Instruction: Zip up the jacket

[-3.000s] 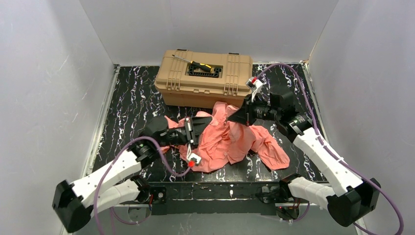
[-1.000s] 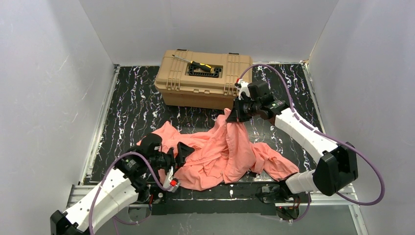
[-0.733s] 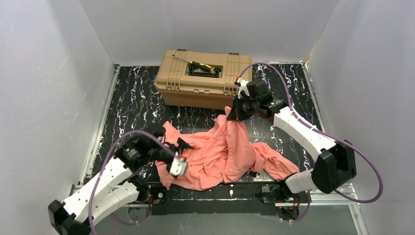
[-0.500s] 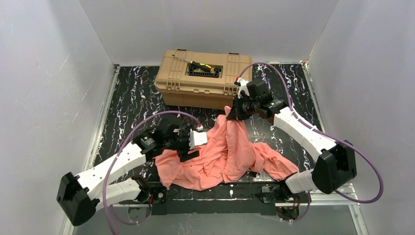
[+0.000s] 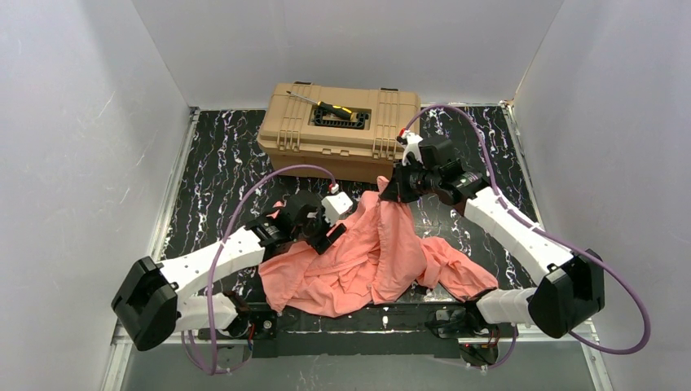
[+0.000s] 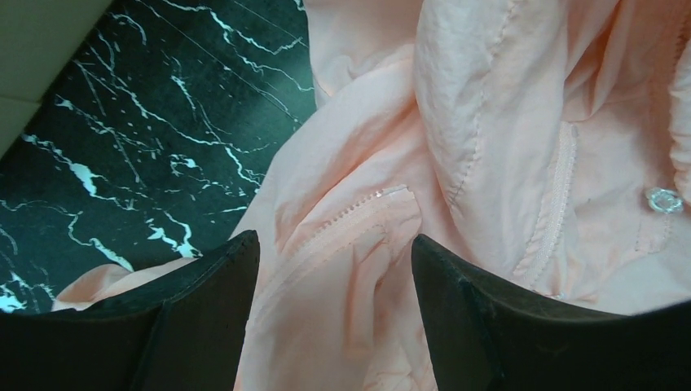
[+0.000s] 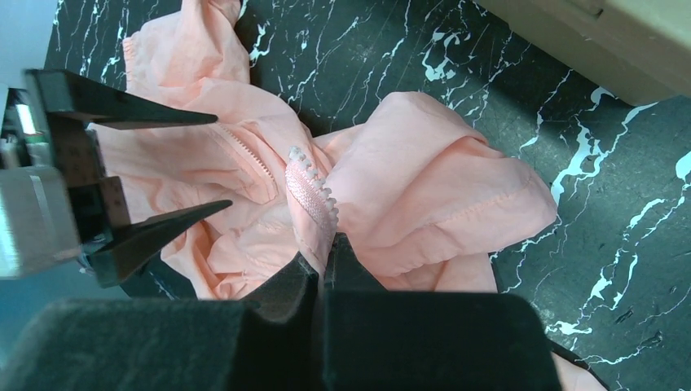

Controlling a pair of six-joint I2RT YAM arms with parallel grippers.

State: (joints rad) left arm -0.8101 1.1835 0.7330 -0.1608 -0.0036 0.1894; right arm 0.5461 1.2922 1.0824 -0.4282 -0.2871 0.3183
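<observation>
The salmon-pink jacket (image 5: pixel 367 261) lies crumpled on the black marbled table. My right gripper (image 5: pixel 385 192) is shut on a zipper edge (image 7: pixel 311 194) of the jacket and holds that edge lifted, near the toolbox's front. My left gripper (image 5: pixel 330 236) hovers open over the jacket's left part. Between its black fingers (image 6: pixel 204 285) lies a folded strip of zipper tape (image 6: pixel 350 220), untouched. A second zipper line (image 6: pixel 556 204) and a small clear snap (image 6: pixel 664 198) show to the right. In the right wrist view the left gripper (image 7: pixel 222 163) stands open at the left.
A tan toolbox (image 5: pixel 342 130) stands at the back of the table with a black-and-yellow tool (image 5: pixel 338 112) on its lid. One sleeve (image 5: pixel 460 273) trails toward the front right. White walls enclose the table on three sides.
My left arm swung from the front-left edge up over the jacket's middle, and its jaws opened wide. The right gripper kept its hold on the lifted edge and moved lower.
</observation>
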